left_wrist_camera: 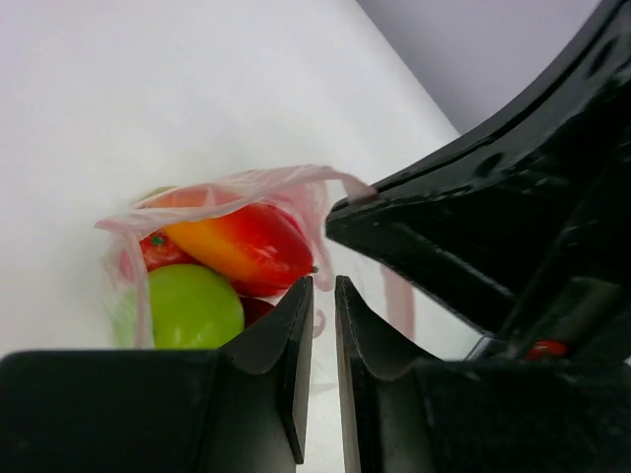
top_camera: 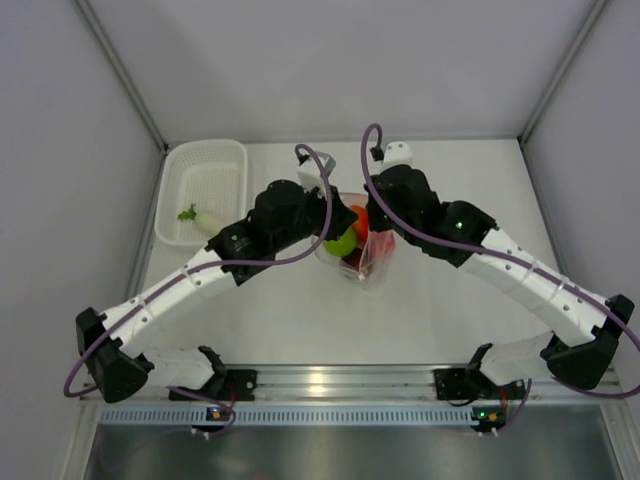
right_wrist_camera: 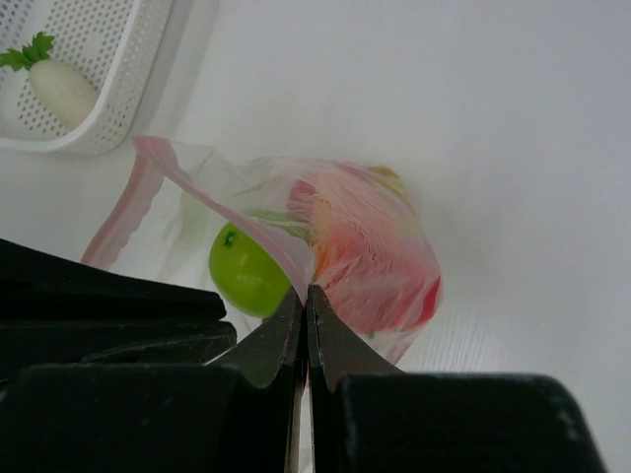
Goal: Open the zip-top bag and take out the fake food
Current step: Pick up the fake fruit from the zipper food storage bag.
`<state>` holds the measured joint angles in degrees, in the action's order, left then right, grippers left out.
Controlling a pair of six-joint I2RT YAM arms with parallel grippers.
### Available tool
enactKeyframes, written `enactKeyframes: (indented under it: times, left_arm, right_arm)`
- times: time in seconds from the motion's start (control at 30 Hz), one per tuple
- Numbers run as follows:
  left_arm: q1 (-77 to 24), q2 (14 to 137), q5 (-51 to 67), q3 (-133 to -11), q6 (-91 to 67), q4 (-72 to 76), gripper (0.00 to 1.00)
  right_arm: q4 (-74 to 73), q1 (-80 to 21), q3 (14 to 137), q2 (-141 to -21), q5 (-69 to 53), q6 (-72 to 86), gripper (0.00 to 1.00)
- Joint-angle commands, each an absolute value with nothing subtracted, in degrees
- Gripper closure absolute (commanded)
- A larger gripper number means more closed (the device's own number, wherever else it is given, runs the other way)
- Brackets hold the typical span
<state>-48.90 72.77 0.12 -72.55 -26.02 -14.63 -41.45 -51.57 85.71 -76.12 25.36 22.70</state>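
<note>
The bag [top_camera: 366, 262] sat at the middle of the table [top_camera: 300, 320]. The right gripper [right_wrist_camera: 304, 293] pinched one lip; the left gripper [left_wrist_camera: 323, 284], jaws narrow (holding film or not, unclear), sat at the opposite lip, fruit [left_wrist_camera: 192, 305] just beyond.

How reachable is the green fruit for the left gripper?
Probably yes: the zip-top bag gapes toward the left gripper, the right gripper pinching its rim; the green fruit lies uncovered inside.

Seen from above, the arms [top_camera: 285, 215] cover only the upper edges of the zip-top bag [top_camera: 375, 264]. Inside it, crinkled film blurs the red fake food [right_wrist_camera: 380, 256]; whether the left gripper [left_wrist_camera: 323, 286] pinches its rim is unclear.
</note>
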Motion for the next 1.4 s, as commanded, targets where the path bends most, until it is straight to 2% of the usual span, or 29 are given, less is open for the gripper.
enactKeyframes:
  times: [0.0,0.13,0.27,0.5,0.7,0.8,0.93,1.0,1.33,1.37]
  left_arm:
    - [-49.04,70.49,-0.98,-67.78,-18.56,-5.29,0.8]
    - [-49.22,70.66,8.25,-62.06,-11.88,3.75,0.78]
    - [-50.53,71.19,10.89,-57.06,-6.17,7.9,0.78]
    - [-53.09,72.25,11.25,-53.62,-0.53,8.7,0.85]
    - [-53.0,74.35,5.73,-53.0,-1.93,8.44,0.82]
    - [-53.0,76.11,-2.79,-54.92,-4.13,5.55,0.69]
    - [-53.09,79.97,-11.67,-60.1,-5.45,0.0,0.67]
    - [-53.0,80.51,-16.32,-60.91,-6.5,-3.07,0.63]
    - [-53.09,77.7,-23.81,-60.91,-8.96,-4.75,0.41]
    - [-53.09,77.61,-24.6,-61.0,-9.31,-4.92,0.36]
  right_arm:
    - [-38.23,-51.15,85.52,-73.48,24.52,23.55,1.0]
    - [-37.97,-51.07,85.78,-73.39,24.26,23.64,1.0]
    - [-38.41,-51.15,86.66,-74.0,24.08,23.55,1.0]
    - [-39.02,-50.63,87.19,-74.62,24.17,23.73,1.0]
    - [-38.5,-50.01,87.28,-74.27,23.82,23.73,1.0]
    - [-37.71,-50.01,86.57,-73.74,21.98,23.2,1.0]
    - [-37.09,-50.1,85.26,-73.56,20.65,23.12,1.0]
    - [-36.91,-50.01,84.64,-73.3,20.65,23.03,1.0]
    - [-37.09,-49.75,83.58,-73.83,21.0,22.67,1.0]
    - [-37.09,-49.57,83.41,-73.83,21.01,22.59,1.0]
